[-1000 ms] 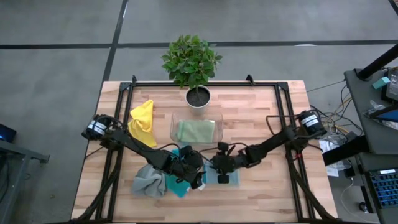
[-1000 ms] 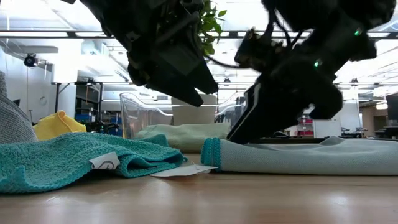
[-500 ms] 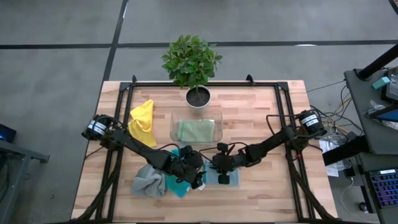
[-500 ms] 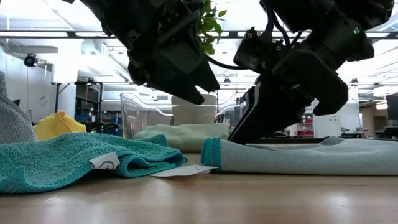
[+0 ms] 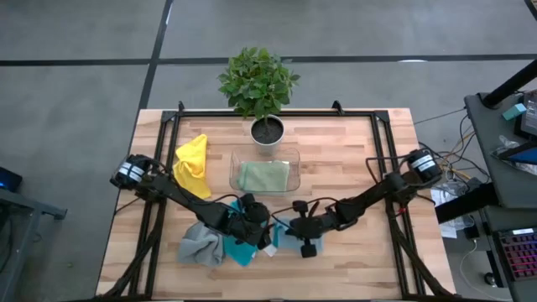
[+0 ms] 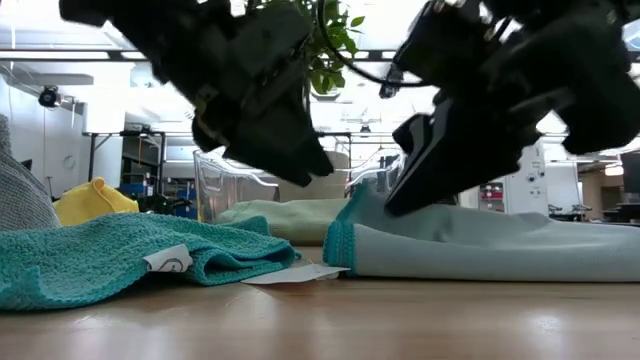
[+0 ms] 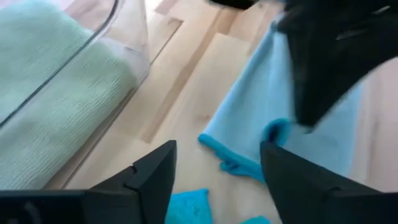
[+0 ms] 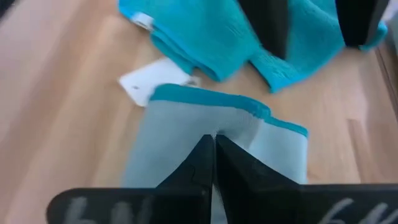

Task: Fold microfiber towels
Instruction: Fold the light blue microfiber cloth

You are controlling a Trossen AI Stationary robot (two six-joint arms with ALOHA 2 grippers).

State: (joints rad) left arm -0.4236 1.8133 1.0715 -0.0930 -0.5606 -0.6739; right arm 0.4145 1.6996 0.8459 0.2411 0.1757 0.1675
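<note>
1. You've got a yellow towel (image 5: 192, 163) and a grey towel (image 5: 198, 243).
2. Your teal towel (image 6: 95, 262) carries a white tag (image 6: 166, 262).
3. The light blue towel (image 8: 205, 140) has a teal edge.
4. The sage green towel (image 5: 264, 177) sits in the clear tray (image 5: 234, 168).
5. Table (image 5: 344, 151) is pale wood.

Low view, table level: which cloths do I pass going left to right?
Grey microfiber towel → yellow microfiber towel → teal microfiber towel → sage green microfiber towel in the clear plastic tray → light blue microfiber towel.
</note>
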